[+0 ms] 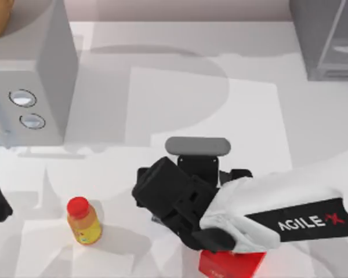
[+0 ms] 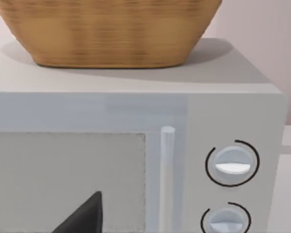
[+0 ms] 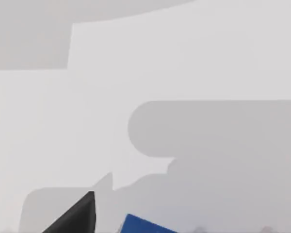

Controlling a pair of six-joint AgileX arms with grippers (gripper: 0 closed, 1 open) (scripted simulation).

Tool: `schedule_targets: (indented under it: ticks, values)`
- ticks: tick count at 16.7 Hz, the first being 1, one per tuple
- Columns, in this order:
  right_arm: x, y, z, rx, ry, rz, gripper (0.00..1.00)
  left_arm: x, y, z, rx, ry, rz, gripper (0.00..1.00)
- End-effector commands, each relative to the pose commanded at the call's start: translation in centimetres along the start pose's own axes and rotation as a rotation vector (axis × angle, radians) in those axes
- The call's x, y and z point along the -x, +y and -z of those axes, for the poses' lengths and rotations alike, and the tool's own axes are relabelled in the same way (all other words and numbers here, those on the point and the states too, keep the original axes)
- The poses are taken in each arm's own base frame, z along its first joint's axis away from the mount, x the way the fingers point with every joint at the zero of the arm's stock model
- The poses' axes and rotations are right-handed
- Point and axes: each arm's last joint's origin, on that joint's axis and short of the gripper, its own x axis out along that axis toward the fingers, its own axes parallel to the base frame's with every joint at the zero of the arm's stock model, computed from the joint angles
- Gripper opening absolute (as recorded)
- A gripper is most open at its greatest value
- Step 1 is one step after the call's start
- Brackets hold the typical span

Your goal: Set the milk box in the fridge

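Milk box (image 3: 145, 224): one, a blue corner beside the right gripper's dark finger (image 3: 77, 216), near centre of the tabletop (image 1: 191, 98). Fridge (image 1: 327, 37): one, far right. Microwave (image 1: 29, 87): one, far left, two knobs; basket (image 2: 106, 29) on top. Bottle (image 1: 84, 221): one, near left. Red box (image 1: 229, 263): one, under right arm. Left arm parked near left. Finger states: cannot tell.

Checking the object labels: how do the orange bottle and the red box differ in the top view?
The orange bottle is round and orange-yellow with a red cap; the red box is flat-sided and red all over. The bottle stands in the open toward the table's left; the box sits at the near edge, mostly hidden under the right arm. Both rest on the white table.
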Motion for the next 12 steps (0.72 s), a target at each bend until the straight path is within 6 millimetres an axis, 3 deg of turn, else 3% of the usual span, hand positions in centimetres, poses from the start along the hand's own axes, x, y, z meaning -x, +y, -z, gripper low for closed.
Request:
schedule_targets:
  ticks: [12]
  values:
    - [0.00,0.00,0.00,0.000,0.000,0.000,0.10,0.00,0.00,0.00,0.000,0.000,0.000,1.00]
